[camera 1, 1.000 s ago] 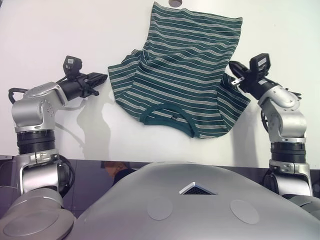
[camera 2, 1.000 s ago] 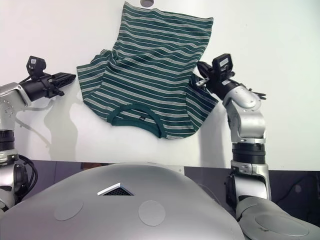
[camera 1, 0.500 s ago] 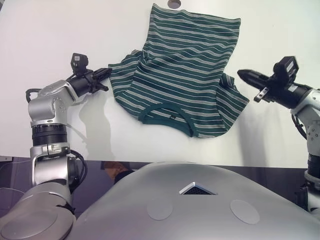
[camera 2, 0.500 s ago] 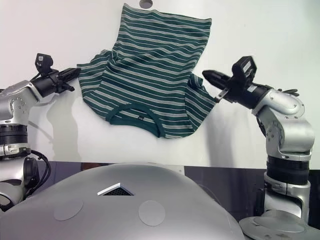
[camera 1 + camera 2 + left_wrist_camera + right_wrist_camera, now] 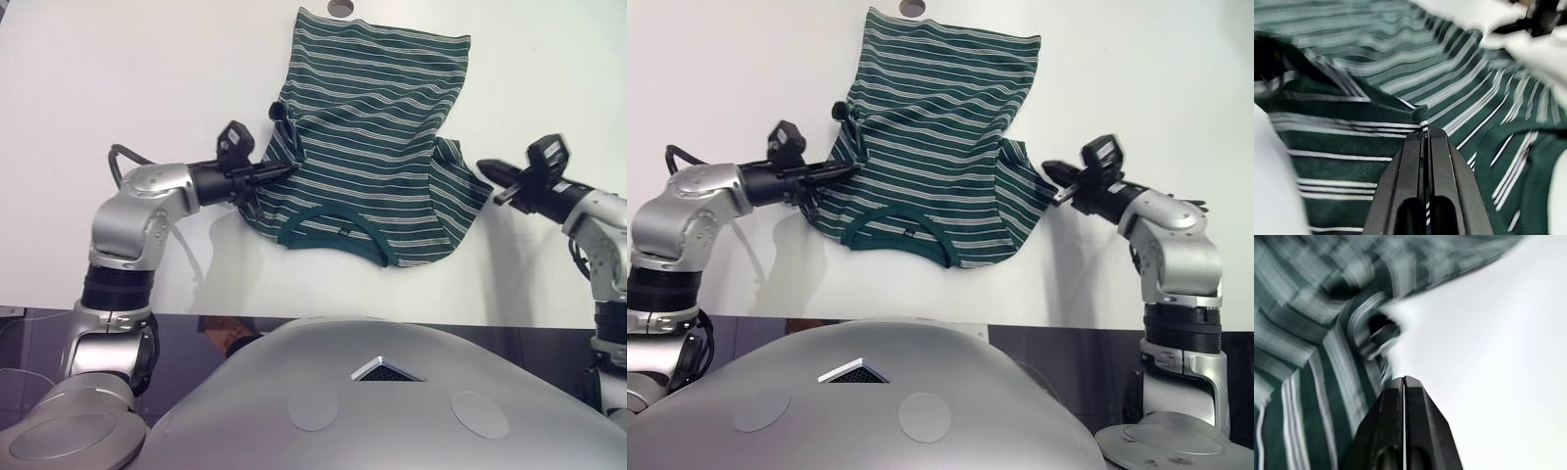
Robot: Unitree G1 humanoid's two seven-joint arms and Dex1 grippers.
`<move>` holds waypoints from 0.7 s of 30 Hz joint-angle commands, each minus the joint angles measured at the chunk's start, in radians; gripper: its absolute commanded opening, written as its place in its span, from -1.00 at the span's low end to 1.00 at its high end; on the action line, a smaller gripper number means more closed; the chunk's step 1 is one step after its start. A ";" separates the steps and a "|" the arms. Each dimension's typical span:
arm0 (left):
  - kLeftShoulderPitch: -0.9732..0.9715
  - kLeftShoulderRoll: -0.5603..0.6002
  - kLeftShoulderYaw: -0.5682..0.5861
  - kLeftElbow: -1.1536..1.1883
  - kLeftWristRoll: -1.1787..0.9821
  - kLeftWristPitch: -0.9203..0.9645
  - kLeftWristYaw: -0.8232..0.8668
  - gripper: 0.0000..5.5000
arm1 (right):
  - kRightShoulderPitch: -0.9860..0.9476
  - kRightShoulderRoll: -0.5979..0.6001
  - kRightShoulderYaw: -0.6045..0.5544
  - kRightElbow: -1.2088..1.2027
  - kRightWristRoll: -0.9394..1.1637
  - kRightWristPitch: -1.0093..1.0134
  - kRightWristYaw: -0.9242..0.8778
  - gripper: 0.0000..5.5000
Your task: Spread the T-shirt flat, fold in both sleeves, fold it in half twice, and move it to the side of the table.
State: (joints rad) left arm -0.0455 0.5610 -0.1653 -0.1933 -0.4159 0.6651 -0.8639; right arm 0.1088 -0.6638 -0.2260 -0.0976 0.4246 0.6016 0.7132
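Note:
The green T-shirt with white stripes (image 5: 377, 117) lies on the white table (image 5: 118, 78), its collar (image 5: 338, 230) toward me. Its left sleeve (image 5: 279, 137) is folded inward over the body. My left gripper (image 5: 292, 170) is shut on that sleeve's hem; the left wrist view has the striped hem pinched at the fingertips (image 5: 1425, 128). My right gripper (image 5: 482, 164) is shut and holds nothing, just beside the rumpled right sleeve (image 5: 460, 191). In the right wrist view it (image 5: 1404, 378) points at bare table next to the cloth.
A small grey round spot (image 5: 342, 7) sits at the table's far edge behind the shirt's hem. Bare white table stretches to the left and right of the shirt. The table's near edge (image 5: 196, 313) runs just below the collar.
My left gripper moved right, took the left sleeve and carried it in over the shirt's body. My right gripper drew back to its right.

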 commanded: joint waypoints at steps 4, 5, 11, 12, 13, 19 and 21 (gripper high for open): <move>0.112 0.102 -0.048 -0.128 0.026 0.020 -0.037 -0.65 | 0.091 -0.007 -0.135 -0.146 0.211 0.244 0.010 -0.53; 0.138 0.136 -0.044 -0.162 0.027 0.012 -0.056 -0.65 | 0.126 -0.013 -0.130 -0.172 0.227 0.276 0.018 -0.53; 0.127 0.235 0.026 -0.245 0.020 0.004 -0.083 -0.65 | 0.202 0.000 -0.036 -0.109 0.145 0.268 -0.002 -0.53; 0.117 0.238 0.036 -0.251 0.013 0.008 -0.084 -0.65 | 0.203 0.001 -0.028 -0.093 0.135 0.261 -0.003 -0.53; 0.108 0.238 0.050 -0.253 0.002 0.013 -0.083 -0.65 | 0.202 -0.001 -0.016 -0.075 0.122 0.253 -0.003 -0.53; 0.113 0.242 0.076 -0.252 -0.027 0.019 -0.079 -0.65 | 0.185 -0.024 -0.055 -0.062 0.119 0.179 -0.004 -0.46; 0.111 0.242 0.076 -0.232 -0.021 0.014 -0.074 -0.65 | 0.196 -0.059 -0.073 -0.064 0.105 0.160 0.007 -0.35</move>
State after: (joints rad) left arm 0.0680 0.7886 -0.1011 -0.4354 -0.4395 0.6722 -0.9424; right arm 0.2827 -0.6819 -0.2797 -0.1727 0.5721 0.7620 0.7294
